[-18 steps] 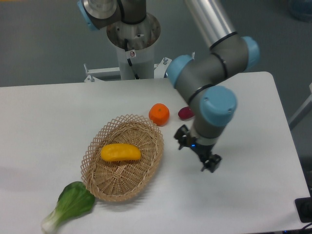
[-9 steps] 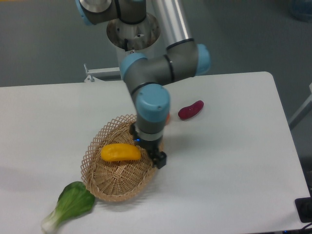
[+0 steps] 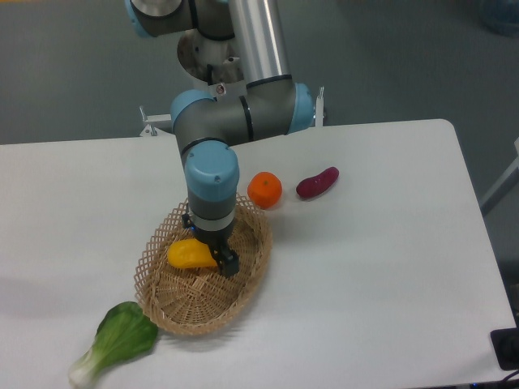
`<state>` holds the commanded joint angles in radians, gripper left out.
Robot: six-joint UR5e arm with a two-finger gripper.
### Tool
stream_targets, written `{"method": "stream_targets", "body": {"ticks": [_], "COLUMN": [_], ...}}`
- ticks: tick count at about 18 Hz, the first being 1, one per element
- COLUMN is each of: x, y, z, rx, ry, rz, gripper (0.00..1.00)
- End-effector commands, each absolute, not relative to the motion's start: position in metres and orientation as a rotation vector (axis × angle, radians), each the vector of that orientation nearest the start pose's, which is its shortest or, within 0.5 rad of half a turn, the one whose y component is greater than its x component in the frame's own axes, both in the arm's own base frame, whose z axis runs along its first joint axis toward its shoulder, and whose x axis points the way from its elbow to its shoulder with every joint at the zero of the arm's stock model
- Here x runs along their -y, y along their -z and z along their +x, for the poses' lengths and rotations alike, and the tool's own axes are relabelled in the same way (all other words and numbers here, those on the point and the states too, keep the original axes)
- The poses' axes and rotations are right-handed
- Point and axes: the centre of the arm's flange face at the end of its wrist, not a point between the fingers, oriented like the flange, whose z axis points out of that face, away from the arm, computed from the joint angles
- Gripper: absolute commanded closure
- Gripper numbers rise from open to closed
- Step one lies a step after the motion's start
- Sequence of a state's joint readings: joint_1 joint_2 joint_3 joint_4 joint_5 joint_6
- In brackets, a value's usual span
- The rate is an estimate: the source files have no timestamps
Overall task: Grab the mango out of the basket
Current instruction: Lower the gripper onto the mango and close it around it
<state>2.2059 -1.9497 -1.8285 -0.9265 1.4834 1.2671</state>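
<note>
Wicker basket (image 3: 180,304), lower centre, holds the mango (image 3: 188,254) — tool (image 3: 219,258) over its right end, jaw state unclear.

Silver tube arm w/ grey joints, light-blue caps, black claw (image 3: 217,258), small blue light nr wrist.

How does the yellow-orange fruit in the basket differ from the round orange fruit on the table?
The smooth yellow-orange oblong mango is elongated; the round orange tangerine is nearly spherical. The mango lies inside the tan wicker basket, while the tangerine sits on the white table just outside the rim. The tool partly hides the mango; the tangerine is in plain view. Both look smooth-skinned.
</note>
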Motion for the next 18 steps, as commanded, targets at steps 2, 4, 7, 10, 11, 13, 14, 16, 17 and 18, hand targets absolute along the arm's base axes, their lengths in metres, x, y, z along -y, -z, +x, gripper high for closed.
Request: {"method": "stream_targets", "body": {"ticks": [2, 4, 7, 10, 11, 13, 14, 16, 17, 18], "x": [-0.546, -0.547, -0.546, -0.549, -0.549, -0.549, -0.550, -0.551, -0.552, -0.553], "y": [-0.222, -0.219, -0.214, -0.208, -0.208, -0.208, -0.208, -0.210, -0.212, -0.214], "z": [-0.219, -0.217, -0.215, -0.213, -0.213, -0.213, -0.214, -0.215, -0.216, -0.216], "rx": [-0.958, -0.962, -0.964, -0.972, -0.972, -0.972, -0.971, -0.946, -0.932, -0.914], "ry": [0.079, 0.084, 0.098, 0.110, 0.110, 0.109, 0.104, 0.098, 0.092, 0.088], "rz": [-2.916, -2.920, -2.921, -2.924, -2.924, -2.926, -2.928, -2.935, -2.937, -2.943], "gripper": [0.00, 0.00, 0.00, 0.00, 0.00, 0.12, 0.21, 0.35, 0.43, 0.53]}}
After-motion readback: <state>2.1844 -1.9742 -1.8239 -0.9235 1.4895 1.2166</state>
